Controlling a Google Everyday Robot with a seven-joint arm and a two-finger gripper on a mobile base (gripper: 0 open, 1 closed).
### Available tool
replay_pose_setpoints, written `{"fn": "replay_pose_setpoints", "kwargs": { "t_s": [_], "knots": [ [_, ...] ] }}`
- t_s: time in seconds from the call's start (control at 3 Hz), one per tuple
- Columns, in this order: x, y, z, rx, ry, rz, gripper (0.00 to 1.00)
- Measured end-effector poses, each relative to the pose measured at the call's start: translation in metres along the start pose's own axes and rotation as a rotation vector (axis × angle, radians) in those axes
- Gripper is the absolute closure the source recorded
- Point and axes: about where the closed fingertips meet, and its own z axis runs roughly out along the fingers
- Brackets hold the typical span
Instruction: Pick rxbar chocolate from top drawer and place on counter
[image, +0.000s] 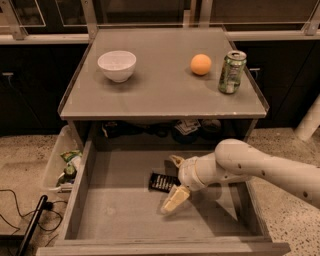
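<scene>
The rxbar chocolate (161, 182), a flat black wrapper bar, lies on the floor of the open top drawer (120, 215), near its middle. My gripper (172, 182) hangs inside the drawer just right of the bar. Its fingers are spread open, one fingertip (175, 161) behind the bar and one (171, 204) in front, with the bar's right end between them. The counter (160, 95) lies above the drawer. My white arm comes in from the right.
On the counter stand a white bowl (117, 65), an orange ball (200, 64) and a green can (231, 72). A white side bin (54, 165) with clutter hangs left of the drawer. A black cable and rod (30, 227) lie on the speckled floor at left.
</scene>
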Motion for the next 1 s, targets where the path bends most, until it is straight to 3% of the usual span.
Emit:
{"fn": "replay_pose_setpoints", "kwargs": {
  "t_s": [0.33,1.0],
  "knots": [
    [0.0061,-0.0007,0.0055,-0.006,0.005,0.01,0.0],
    [0.0061,-0.0007,0.0055,-0.006,0.005,0.01,0.42]
  ]
}}
